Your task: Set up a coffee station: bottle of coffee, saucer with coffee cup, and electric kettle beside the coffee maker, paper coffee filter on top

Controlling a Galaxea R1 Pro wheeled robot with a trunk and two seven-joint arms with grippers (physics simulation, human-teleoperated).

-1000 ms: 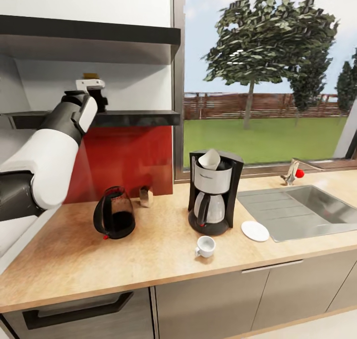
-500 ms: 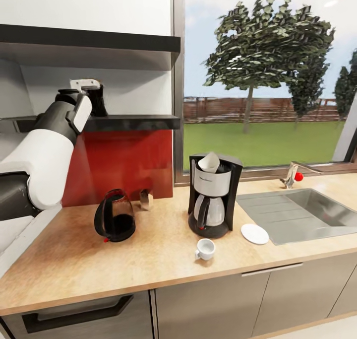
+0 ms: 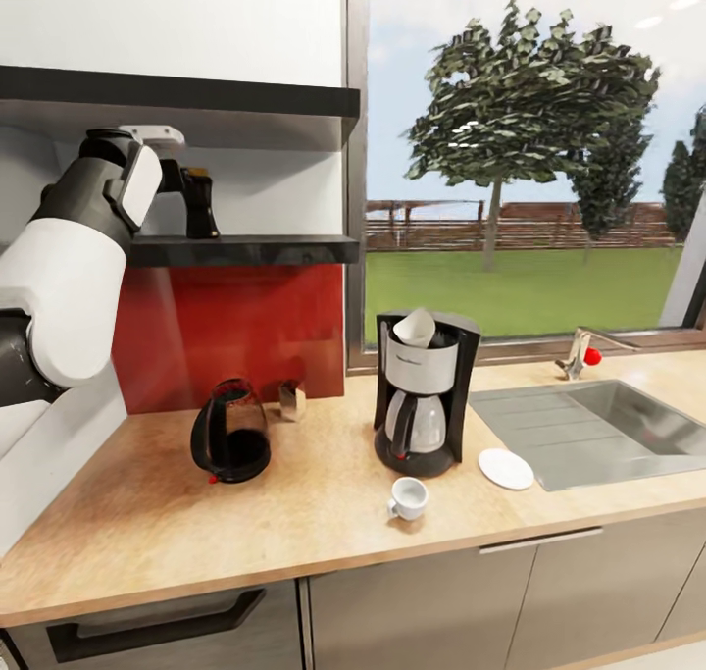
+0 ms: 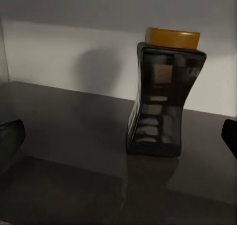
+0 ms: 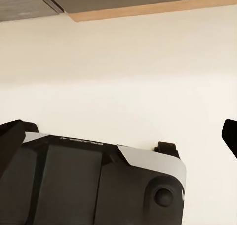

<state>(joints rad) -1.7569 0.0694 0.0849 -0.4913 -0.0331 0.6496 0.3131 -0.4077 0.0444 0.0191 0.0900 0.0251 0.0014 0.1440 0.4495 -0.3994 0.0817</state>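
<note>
Countertop (image 3: pixel 294 523) light wood, black shelf (image 3: pixel 245 249), left tool (image 4: pixel 118 136) open, empty, facing bottle (image 4: pixel 165 99).

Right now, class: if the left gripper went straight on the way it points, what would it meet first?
Probably the bottle of coffee, standing upright on the kitchen shelf a little off centre between the open fingers of the left gripper. Depth is hard to judge; the wall lies behind it.

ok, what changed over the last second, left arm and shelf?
The left gripper has backed off the small dark bottle with the yellow-tan cap; the bottle now stands uncovered on the lower black shelf, ungrasped, gripper open in the wrist view. The head camera shifted too. Unchanged on the light-wood countertop: black coffee maker, dark glass kettle, white cup, white saucer.
</note>
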